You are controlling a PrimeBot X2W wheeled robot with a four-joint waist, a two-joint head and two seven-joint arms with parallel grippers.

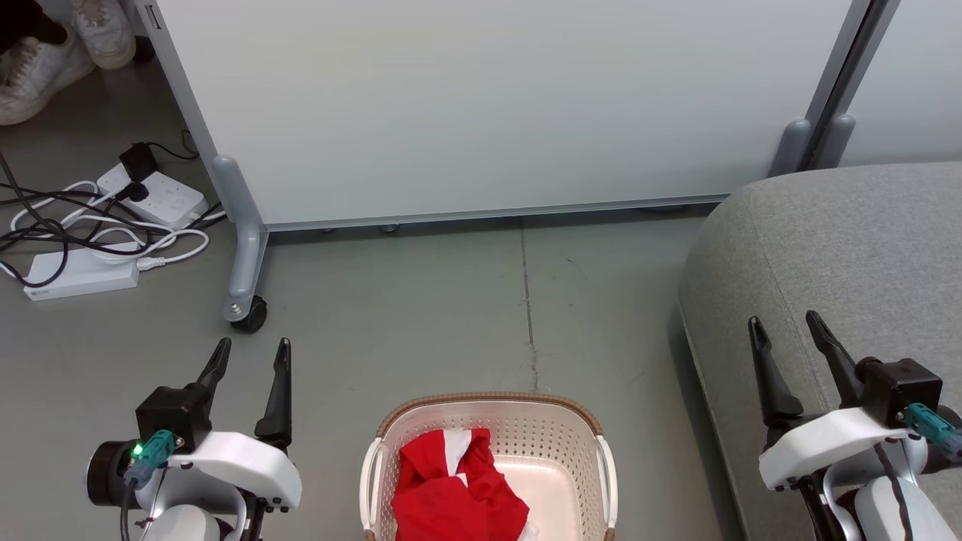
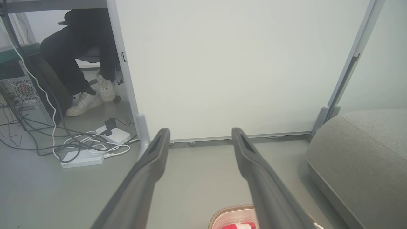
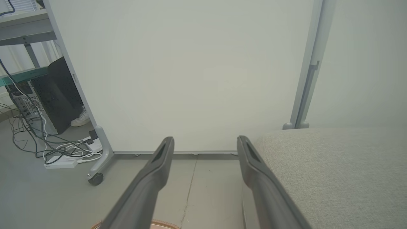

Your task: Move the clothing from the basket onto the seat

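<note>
1. Grey smooth floor (image 1: pixel 421 315) shows in the head view, with a flat pale panel (image 1: pixel 481 105) on wheels at the back. The cream basket (image 1: pixel 488 397) has little holes and a brown woven rim. It sits low down between the two arms. The soft red and white clothing (image 1: pixel 451 488) lies crumpled inside it, on its left side. The big grey cloth seat (image 1: pixel 849 255) with a round corner stands on the right. The left gripper (image 1: pixel 253 344) and right gripper (image 1: pixel 784 319) spread their dark fingers wide and hold nothing. White plug boxes (image 1: pixel 161 197) and tangled wires (image 1: pixel 75 233) lie far left, near white shoes (image 1: pixel 37 64).
2. From the left wrist, the left gripper's fingers stand wide apart and empty. The basket rim and some red cloth peek in at the bottom. This view adds a person's dark legs (image 2: pixel 79 47) and a computer box (image 2: pixel 24 95).
3. From the right wrist, the right gripper's fingers stand wide apart and empty. One crosses the seat's rough woven top. A thin curve of brown rim shows at the bottom.
</note>
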